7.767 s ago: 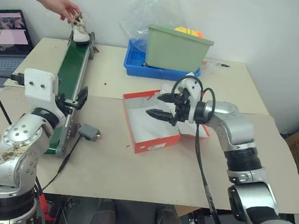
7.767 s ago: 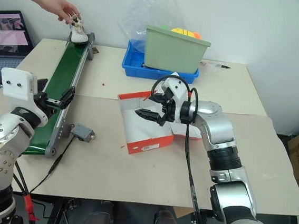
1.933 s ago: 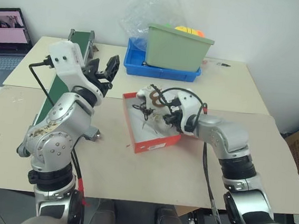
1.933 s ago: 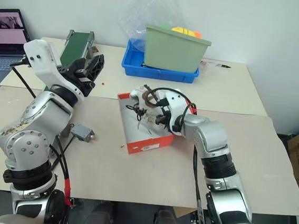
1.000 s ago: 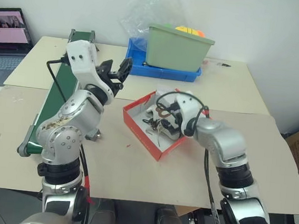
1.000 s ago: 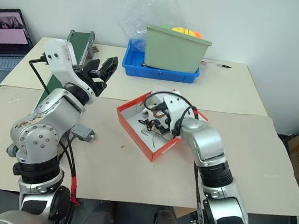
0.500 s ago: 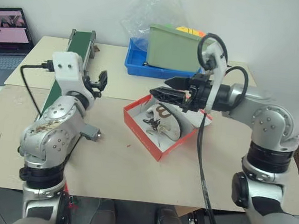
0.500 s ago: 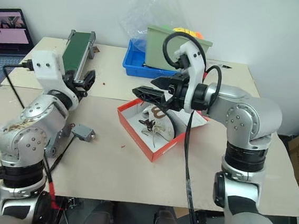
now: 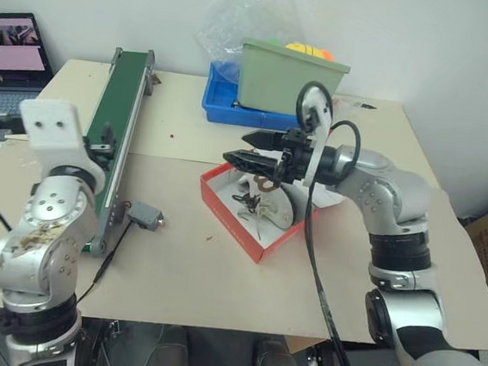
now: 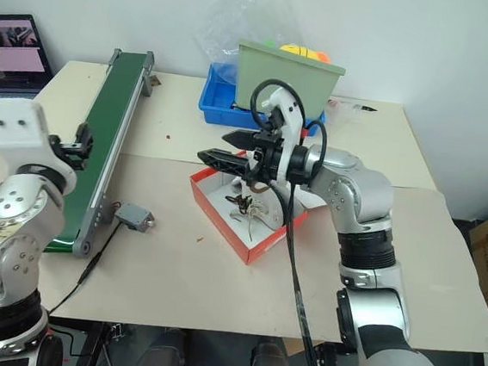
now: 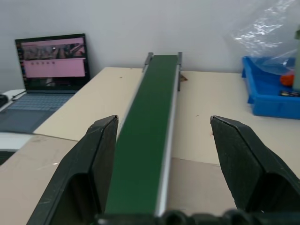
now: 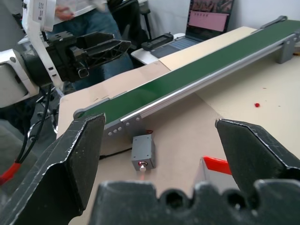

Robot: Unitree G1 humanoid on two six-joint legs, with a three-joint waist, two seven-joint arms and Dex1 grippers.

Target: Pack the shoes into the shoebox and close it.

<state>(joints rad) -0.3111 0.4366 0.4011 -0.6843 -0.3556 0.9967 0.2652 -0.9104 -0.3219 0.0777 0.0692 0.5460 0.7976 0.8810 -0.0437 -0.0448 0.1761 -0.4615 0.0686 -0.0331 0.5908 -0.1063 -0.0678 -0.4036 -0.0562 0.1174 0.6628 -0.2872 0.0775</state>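
Right hand [image 9: 246, 147] hovers spread and empty above the shoebox [image 9: 236, 218]; one shoe lies inside. Left hand [image 11: 161, 154] spread over the conveyor [image 9: 115, 127]. Wait for the second shoe on the conveyor, then pack it.

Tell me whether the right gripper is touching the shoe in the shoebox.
Apart. In the left eye view the open right gripper hangs above the shoebox, pointing toward the conveyor, with open space between its fingers and the shoe below.
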